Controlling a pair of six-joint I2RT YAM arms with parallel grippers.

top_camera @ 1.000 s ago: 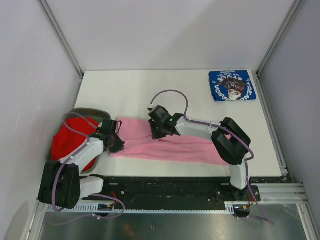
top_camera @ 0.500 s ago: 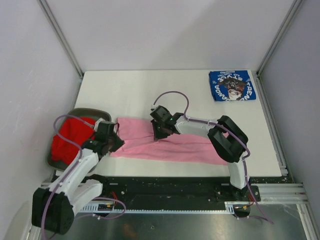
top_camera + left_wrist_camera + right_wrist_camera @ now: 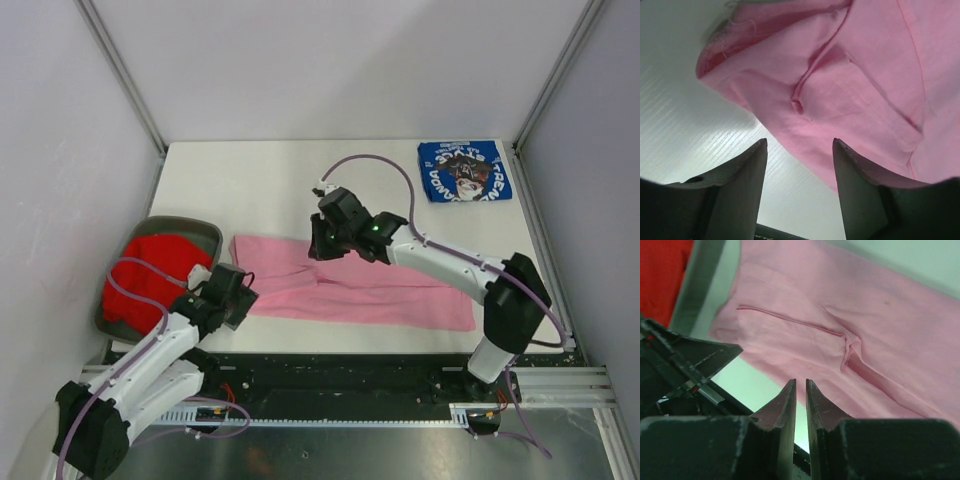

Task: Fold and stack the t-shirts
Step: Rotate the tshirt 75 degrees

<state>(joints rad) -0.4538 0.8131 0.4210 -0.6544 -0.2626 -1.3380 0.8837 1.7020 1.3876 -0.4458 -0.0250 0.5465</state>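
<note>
Finds the left hand point(image 3: 235, 300) at lower left spread wide and empty, just off the near-left corner of the pink t-shirt point(image 3: 380, 285), seemingly held clear so the cloth lies flat. Shows that shirt as a long creased band across the white tabletop point(image 3: 270, 180), with the right hand point(image 3: 320, 242) over its far edge at mid-frame, all but closed on nothing, likely poised for a pinch. Leaves the red t-shirt point(image 3: 150, 275) bunched in the grey bin point(image 3: 206, 229) at left, the blue t-shirt point(image 3: 464, 171) folded at upper right

Light pink t-shirt point(image 3: 370, 292), royal blue t-shirt point(image 3: 464, 171) with white lettering, red t-shirt point(image 3: 150, 272), grey bin point(image 3: 207, 232)
</note>
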